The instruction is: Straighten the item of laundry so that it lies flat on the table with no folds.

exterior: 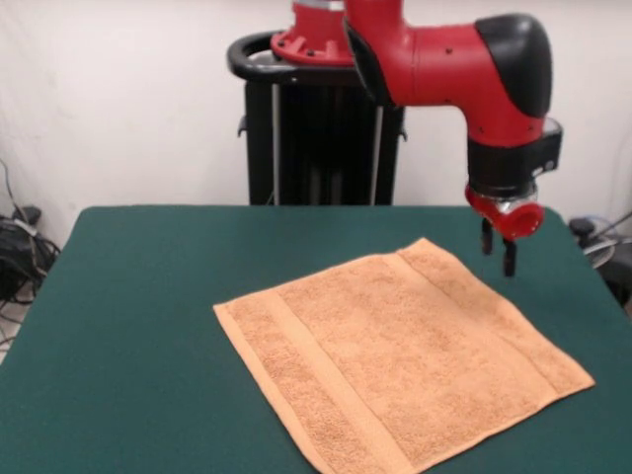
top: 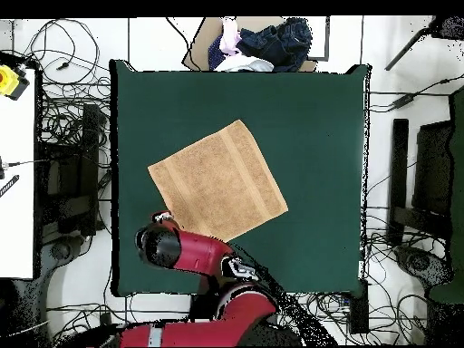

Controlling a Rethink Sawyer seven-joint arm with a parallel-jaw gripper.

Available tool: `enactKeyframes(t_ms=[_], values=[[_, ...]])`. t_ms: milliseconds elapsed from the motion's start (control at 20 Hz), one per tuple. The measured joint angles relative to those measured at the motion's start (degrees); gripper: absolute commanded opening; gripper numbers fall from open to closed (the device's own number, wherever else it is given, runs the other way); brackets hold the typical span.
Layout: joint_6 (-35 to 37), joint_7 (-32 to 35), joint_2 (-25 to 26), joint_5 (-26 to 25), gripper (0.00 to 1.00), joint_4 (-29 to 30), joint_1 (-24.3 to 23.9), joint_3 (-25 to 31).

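Above the towel's (exterior: 400,360) far right edge, the gripper (exterior: 497,247) is hanging with fingers fully open, apparently holding nothing. From overhead it is visible at the end of the arm (top: 186,249). Spread flat, the towel is lying diagonally, with bare table (exterior: 128,326) stretching wide on its left.

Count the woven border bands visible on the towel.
2: on the towel, one band runs near its left edge in the front view, the other near its right edge.
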Motion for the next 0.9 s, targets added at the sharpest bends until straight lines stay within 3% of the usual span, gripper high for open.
enactKeyframes(t_ms=[350,900], values=[[4.1,0.0,-4.9,0.0,1.00,-1.0,4.6,-6.4],[4.9,0.0,-8.2,-0.1,1.00,-6.4,12.4,-18.1]])
